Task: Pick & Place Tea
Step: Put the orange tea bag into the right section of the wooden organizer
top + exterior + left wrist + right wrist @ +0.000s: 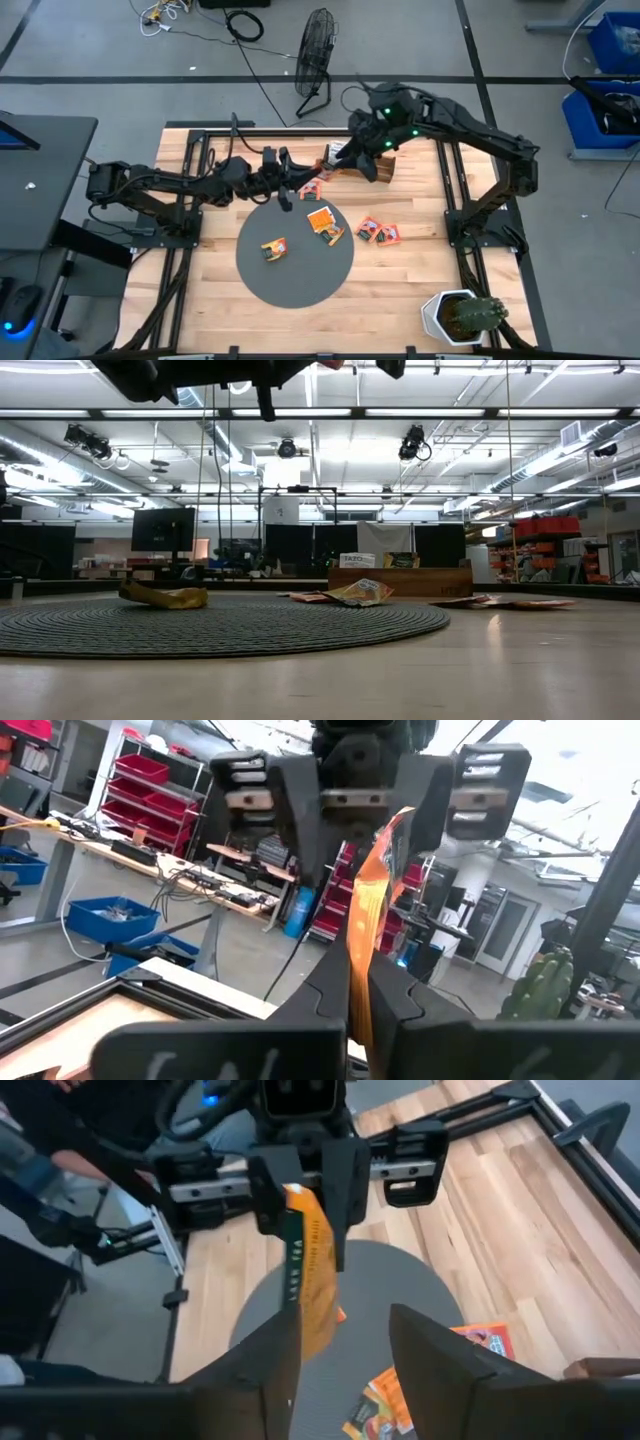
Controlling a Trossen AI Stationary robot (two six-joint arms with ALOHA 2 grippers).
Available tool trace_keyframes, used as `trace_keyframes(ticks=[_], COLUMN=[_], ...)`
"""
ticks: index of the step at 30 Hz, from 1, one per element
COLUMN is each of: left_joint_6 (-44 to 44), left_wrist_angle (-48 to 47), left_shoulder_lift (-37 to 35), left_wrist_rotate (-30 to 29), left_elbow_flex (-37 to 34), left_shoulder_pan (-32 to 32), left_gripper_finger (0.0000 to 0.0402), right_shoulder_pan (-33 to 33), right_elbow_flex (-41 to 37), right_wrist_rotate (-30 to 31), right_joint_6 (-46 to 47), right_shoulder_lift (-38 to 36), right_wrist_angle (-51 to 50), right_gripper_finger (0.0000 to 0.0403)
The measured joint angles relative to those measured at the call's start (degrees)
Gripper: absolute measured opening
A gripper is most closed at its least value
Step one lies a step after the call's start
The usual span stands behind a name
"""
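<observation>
Above the far edge of the grey disc (295,258), the left tool (300,1200) is pinching an orange tea packet (308,1275). Facing it, the right tool (345,1345) is standing spread around that packet's free end. More packets (378,232) are lying on the disc and table (400,290).

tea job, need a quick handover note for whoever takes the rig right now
Left gripper: shut on an orange tea packet, held up above the far edge of the grey disc.
Right gripper: open, facing it, fingers on either side of that packet; looks like a handover, not yet gripped.
Wooden box: at the far side of the table, with packets standing in it.
Done: three packets lie on the disc, yellow and orange.
Left: two packets on the table right of the disc, and one by its far edge.
</observation>
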Motion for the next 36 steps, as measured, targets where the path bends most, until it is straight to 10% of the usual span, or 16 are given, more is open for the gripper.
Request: trace_keyframes(ticks=[16, 27, 36], left_joint_6=[-0.1, -0.4, -1.4], left_wrist_angle=[-0.2, -0.1, -0.5], left_shoulder_lift=[0.0, 0.0, -0.1], left_wrist_rotate=[-0.2, 0.0, -0.2], left_elbow_flex=[0.0, 0.0, 0.1], left_shoulder_pan=[1.4, 1.4, 1.4], left_gripper_finger=[0.0006, 0.0015, 0.0038], right_shoulder_pan=[0.4, 0.3, 0.1], right_elbow_flex=[0.1, 0.1, 0.1], right_wrist_rotate=[-2.3, -0.7, 4.3], right_joint_6=[2.1, -1.8, -3.9], right_shoulder_lift=[0.8, 2.0, 1.6], right_wrist_angle=[2.3, 0.4, -3.2], right_gripper_finger=[0.0173, 0.0014, 0.0002])
